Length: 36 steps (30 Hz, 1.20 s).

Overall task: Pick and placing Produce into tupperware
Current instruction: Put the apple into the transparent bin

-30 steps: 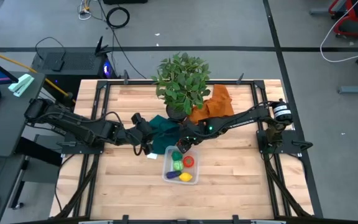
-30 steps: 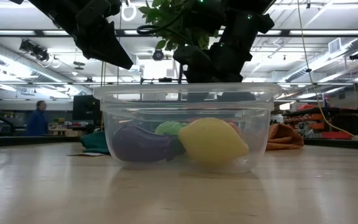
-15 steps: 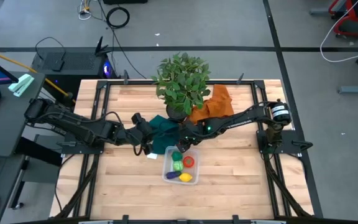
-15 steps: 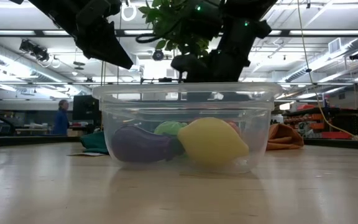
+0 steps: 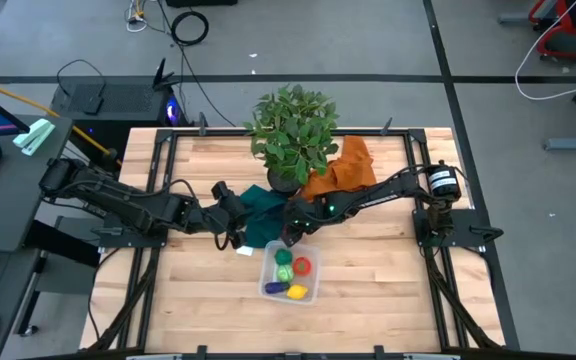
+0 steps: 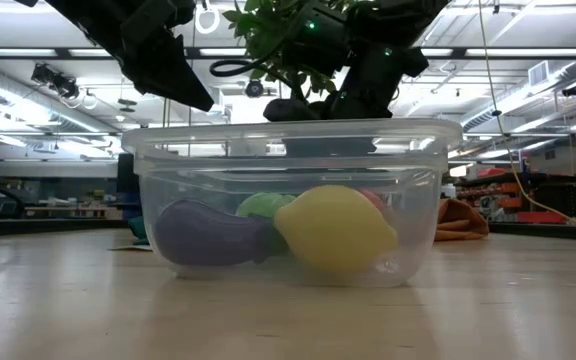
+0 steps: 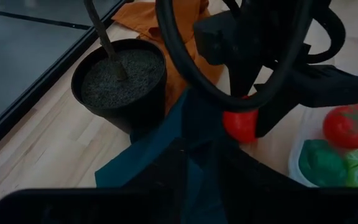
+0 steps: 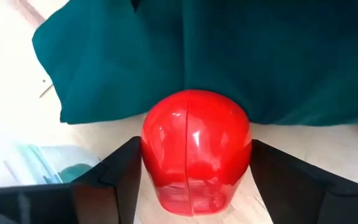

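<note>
The clear tupperware (image 5: 267, 270) sits near the table's middle. In the low view its wall (image 6: 418, 200) shows a yellow lemon (image 6: 336, 230), a purple eggplant (image 6: 203, 232) and green pieces inside; a red tomato (image 5: 302, 266) lies there too. My right gripper (image 5: 291, 236) hovers just beyond the tupperware's far rim, at the edge of the folded green cloth (image 5: 261, 205), closing on a shiny red toy fruit (image 8: 194, 146). My left gripper (image 5: 235, 235) waits at the cloth's left side. My right gripper is about to pinch the red toy fruit's two sides (image 8: 148, 155) between its two fingers (image 8: 120, 174). It comes slanting down from the table's right and far side. The fruit (image 7: 240, 124) rests on the bare wood between the green cloth and the tupperware's far rim (image 7: 294, 155).
A potted plant (image 5: 291, 130) stands just behind the green cloth, its black pot (image 7: 120, 84) close to both grippers. An orange cloth (image 5: 346, 168) lies to the right of the pot. Bare wood stretches left, right and in front of the tupperware.
The tupperware has slid a little toward the table's near edge and stands larger in the low view. My right gripper has shifted slightly toward the table's left above the tupperware's far rim, now closing on the red fruit.
</note>
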Each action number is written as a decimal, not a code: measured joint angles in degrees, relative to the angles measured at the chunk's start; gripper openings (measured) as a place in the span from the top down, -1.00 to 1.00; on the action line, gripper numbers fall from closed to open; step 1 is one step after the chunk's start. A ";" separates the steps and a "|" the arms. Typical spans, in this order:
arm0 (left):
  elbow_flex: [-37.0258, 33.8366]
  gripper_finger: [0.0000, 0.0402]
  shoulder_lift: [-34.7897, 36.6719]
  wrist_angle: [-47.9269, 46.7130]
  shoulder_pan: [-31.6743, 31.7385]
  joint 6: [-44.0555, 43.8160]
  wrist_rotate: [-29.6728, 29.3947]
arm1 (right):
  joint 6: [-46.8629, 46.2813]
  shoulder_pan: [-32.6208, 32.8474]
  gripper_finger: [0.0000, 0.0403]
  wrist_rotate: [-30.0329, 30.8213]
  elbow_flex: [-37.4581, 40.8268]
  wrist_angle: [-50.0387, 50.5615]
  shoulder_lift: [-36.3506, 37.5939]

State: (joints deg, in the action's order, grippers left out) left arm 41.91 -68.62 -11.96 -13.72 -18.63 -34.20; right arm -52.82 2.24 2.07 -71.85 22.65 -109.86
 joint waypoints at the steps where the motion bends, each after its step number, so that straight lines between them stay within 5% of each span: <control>1: 0.00 0.57 0.00 0.02 -0.01 0.00 0.00 | 0.06 0.00 -0.10 0.06 0.00 -0.02 0.02; 36: 0.00 0.59 0.00 -1.21 0.00 -0.17 0.00 | 1.88 4.22 0.00 5.66 0.04 1.88 12.15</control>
State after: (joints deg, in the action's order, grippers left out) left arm 41.91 -68.62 -13.17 -13.72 -18.81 -34.20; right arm -50.94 6.46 7.72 -71.81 24.53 -97.72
